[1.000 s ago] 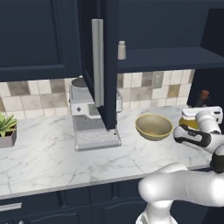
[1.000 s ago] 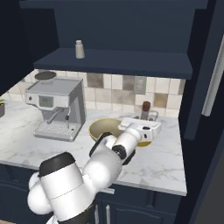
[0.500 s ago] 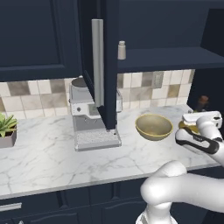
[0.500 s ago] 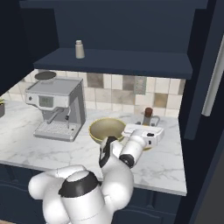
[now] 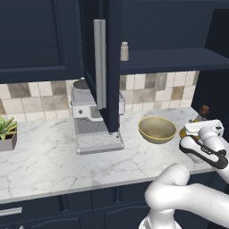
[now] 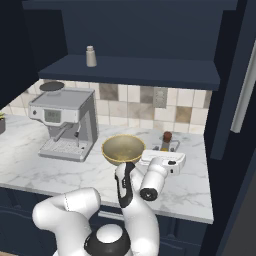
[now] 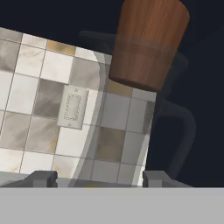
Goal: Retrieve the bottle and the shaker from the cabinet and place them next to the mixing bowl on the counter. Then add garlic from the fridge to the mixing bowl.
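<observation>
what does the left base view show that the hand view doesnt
Left base view alone: the mixing bowl on the marble counter, the shaker on the open cabinet's shelf, the coffee machine, and a potted plant at far left.

Hand view alone: a close look through the bottle's clear neck between the fingers.

Both: the bottle's reddish-brown stopper and the tiled backsplash with its wall outlet.
</observation>
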